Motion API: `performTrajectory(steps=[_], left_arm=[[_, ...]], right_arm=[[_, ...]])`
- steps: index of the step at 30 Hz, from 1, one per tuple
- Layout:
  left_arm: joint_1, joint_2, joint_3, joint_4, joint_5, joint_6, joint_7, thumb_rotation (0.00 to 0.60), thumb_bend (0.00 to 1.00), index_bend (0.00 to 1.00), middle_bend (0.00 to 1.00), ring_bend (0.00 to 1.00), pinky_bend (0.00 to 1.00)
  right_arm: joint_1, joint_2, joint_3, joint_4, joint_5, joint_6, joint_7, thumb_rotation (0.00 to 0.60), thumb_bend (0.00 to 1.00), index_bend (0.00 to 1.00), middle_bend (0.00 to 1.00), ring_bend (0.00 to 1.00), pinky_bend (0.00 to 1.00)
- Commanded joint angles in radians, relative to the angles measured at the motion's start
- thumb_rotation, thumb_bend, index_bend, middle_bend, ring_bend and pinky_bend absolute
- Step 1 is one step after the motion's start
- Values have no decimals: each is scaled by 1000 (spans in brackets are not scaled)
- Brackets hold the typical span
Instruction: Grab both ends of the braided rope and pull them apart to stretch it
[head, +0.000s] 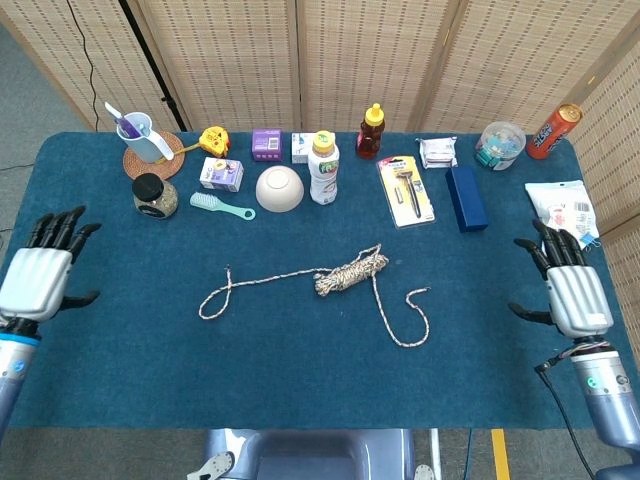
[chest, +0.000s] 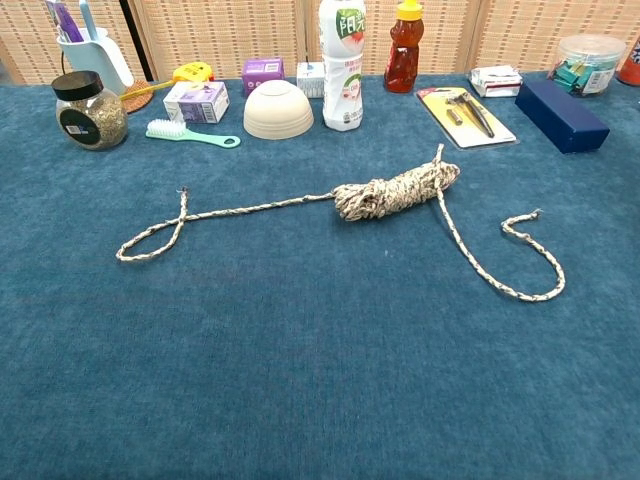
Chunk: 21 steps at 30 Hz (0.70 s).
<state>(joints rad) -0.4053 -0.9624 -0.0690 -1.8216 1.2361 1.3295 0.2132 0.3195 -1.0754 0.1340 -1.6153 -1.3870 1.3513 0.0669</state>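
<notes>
At the table's outer edges, both my hands empty — the rope lies loose in the middle.

My left hand (head: 38, 280) sits at the far left edge and my right hand (head: 575, 295) at the far right, each with fingers spread and holding nothing. The braided rope (head: 350, 272) rests on the blue table (head: 300, 370): a bundled coil at centre, one end looped back on the left (chest: 150, 240), the other curled into a hook on the right (chest: 520, 260). Neither end is in my grasp and the coil is not drawn out — as I judge it, the stretch is not standing now; both ends would need grasping to pull it taut.
</notes>
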Motion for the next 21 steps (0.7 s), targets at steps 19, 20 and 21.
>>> performTrajectory(steps=[19, 20, 21], left_arm=[[356, 41, 141, 6, 117, 303, -139, 600, 108, 188, 10, 0, 0], [362, 41, 142, 4, 123, 307, -135, 600, 108, 188, 11, 0, 0], [365, 41, 143, 3, 126, 309, -130, 600, 108, 188, 11, 0, 0]], right_arm=[[-194, 22, -72, -89, -6, 188, -119, 600, 92, 233, 39, 0, 0], [-203, 22, -73, -92, -4, 195, -120, 600, 92, 233, 39, 0, 0], [-208, 22, -74, -93, -2, 199, -121, 600, 92, 233, 39, 0, 0]])
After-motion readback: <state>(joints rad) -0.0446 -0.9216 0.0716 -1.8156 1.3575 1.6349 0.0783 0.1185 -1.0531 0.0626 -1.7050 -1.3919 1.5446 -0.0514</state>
